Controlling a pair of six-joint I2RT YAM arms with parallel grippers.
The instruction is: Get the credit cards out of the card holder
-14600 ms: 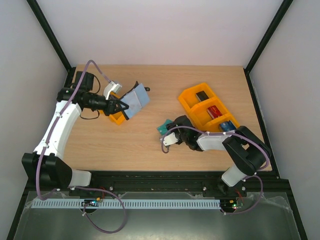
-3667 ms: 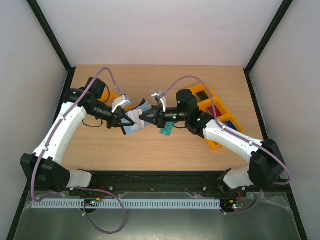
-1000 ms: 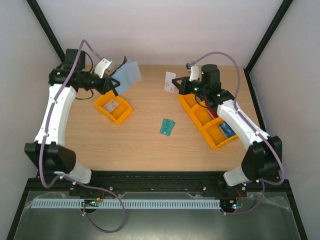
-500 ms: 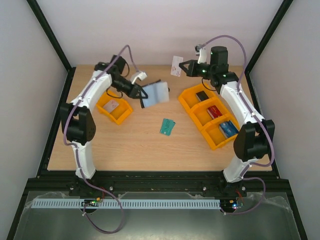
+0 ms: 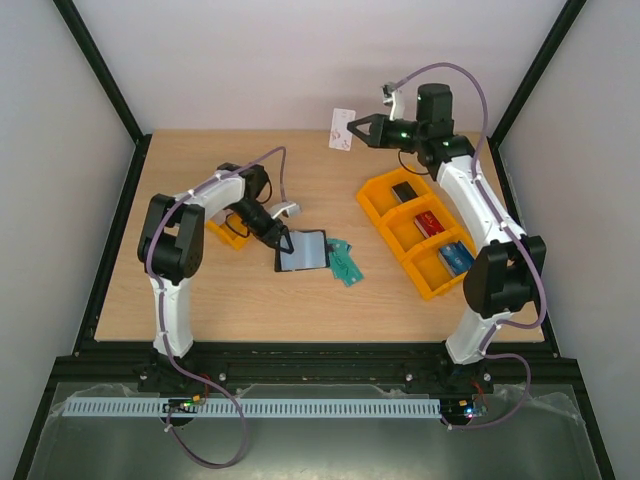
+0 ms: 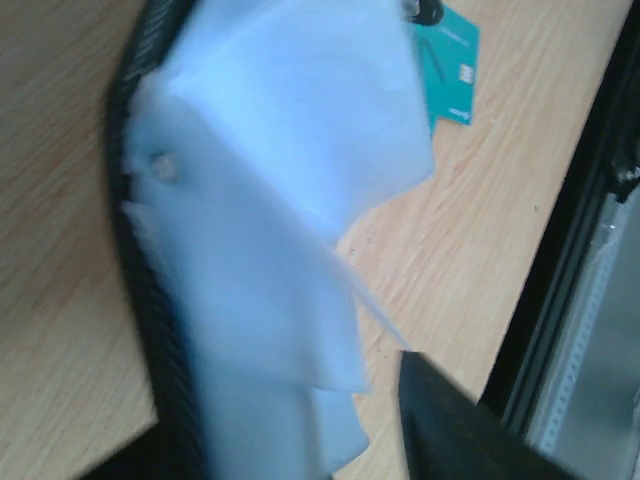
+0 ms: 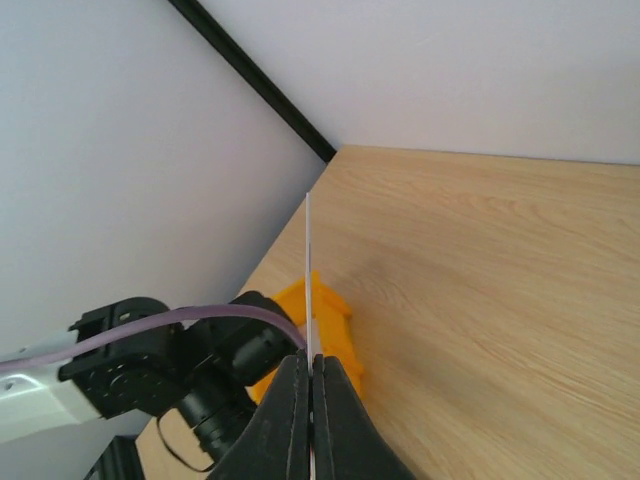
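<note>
The card holder lies unfolded on the table, blue-grey inner face up, and fills the blurred left wrist view. Two teal credit cards lie flat on the wood touching its right edge; one shows at the top of the left wrist view. My left gripper is at the holder's left edge. Its jaws stand a little apart, and wood shows between the right finger and the holder. My right gripper is high at the back, shut on a thin white card seen edge-on.
A long orange tray at the right holds a black block, a red block and a blue item. A small orange tray sits under the left arm and also shows in the right wrist view.
The left arm has swung down and toward the middle, bringing the card holder from mid-air onto the table beside the teal cards, and its jaws have parted slightly. The right gripper shifted a little left with the white card.
</note>
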